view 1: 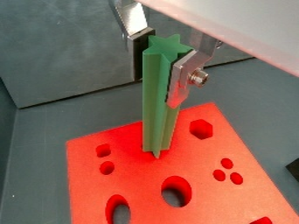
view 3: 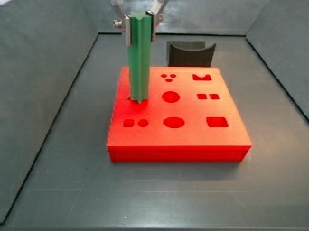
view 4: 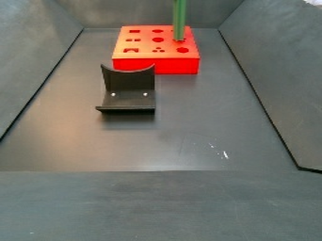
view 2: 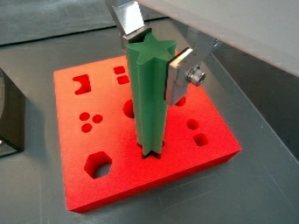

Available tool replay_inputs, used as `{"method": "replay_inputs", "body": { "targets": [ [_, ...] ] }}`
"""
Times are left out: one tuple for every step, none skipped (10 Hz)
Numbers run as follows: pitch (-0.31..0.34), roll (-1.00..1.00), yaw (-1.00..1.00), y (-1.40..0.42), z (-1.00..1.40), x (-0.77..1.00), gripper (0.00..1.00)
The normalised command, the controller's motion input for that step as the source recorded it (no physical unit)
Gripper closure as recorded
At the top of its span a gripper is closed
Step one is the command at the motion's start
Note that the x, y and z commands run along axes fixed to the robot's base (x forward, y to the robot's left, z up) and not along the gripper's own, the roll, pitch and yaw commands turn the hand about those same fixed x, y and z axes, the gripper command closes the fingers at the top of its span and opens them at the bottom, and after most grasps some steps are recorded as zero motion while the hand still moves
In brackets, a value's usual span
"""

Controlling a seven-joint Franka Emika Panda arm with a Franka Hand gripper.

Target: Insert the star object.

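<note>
The star object [view 1: 160, 96] is a long green rod with a star-shaped end, standing upright. My gripper [view 1: 162, 61] is shut on its upper part, one silver finger on each side, as both wrist views show [view 2: 152, 63]. The rod's lower end [view 2: 149, 150] meets the top of the red block [view 2: 82, 188] at a cutout near one edge. How deep it sits I cannot tell. In a side view the rod [view 3: 140, 54] rises from the block's far left part [view 3: 182, 149], with the gripper [view 3: 141, 13] at the top. In another side view only the rod [view 4: 180, 19] shows above the block [view 4: 145, 64].
The red block's top has several cutouts of different shapes, such as a hexagon [view 1: 201, 129] and an oval [view 1: 176, 188]. The dark fixture [view 4: 126, 89] stands on the grey floor apart from the block [view 3: 187, 52]. Grey walls enclose the floor [view 4: 189, 141].
</note>
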Motion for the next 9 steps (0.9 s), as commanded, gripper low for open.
{"method": "replay_inputs", "body": {
  "targets": [
    [0.000, 0.00, 0.00, 0.00, 0.00, -0.10, 1.00],
    [0.000, 0.00, -0.02, 0.00, 0.00, -0.07, 1.00],
    [0.000, 0.00, -0.02, 0.00, 0.00, -0.05, 1.00],
    [0.000, 0.00, 0.00, -0.03, 0.00, 0.00, 1.00],
    [0.000, 0.00, 0.00, -0.05, -0.08, 0.00, 1.00],
    [-0.070, 0.04, -0.01, -0.15, -0.43, 0.00, 1.00],
    [-0.151, 0.09, -0.05, -0.12, -0.76, 0.00, 1.00],
    [-0.084, 0.15, -0.10, -0.05, -0.59, 0.00, 1.00],
    [-0.043, 0.00, -0.21, 0.00, -0.23, 0.00, 1.00]
  ]
}}
